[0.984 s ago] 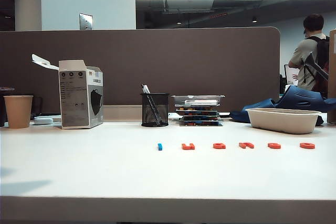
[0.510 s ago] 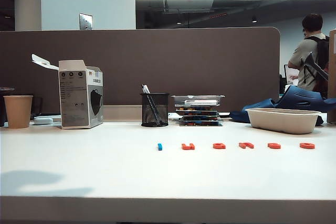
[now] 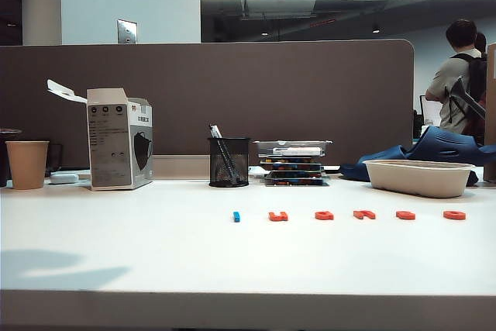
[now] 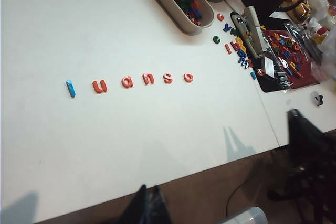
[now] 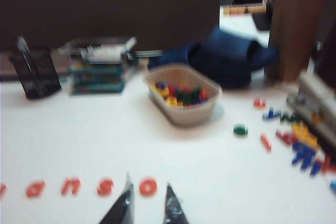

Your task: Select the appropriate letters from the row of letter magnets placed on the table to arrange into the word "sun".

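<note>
- White table (image 3: 155,253): magnet row (image 4: 128,81) mid-surface, broad bare space toward its front edge.
- Grey partition (image 3: 232,91) behind.
- Left gripper (image 4: 148,208) above the front edge, jaws closed, empty.
- Right gripper (image 5: 147,203) above the row's end, jaws slightly apart, empty.

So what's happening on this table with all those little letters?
A two-armed robot is meant to spell "sun" from the row of letter magnets on the table. Nothing is picked yet: a blue piece, then u, a, n, s, o lie in line. The right gripper hovers near the o, jaws apart and empty. The left gripper hangs off the table's front edge, holding nothing.
</note>
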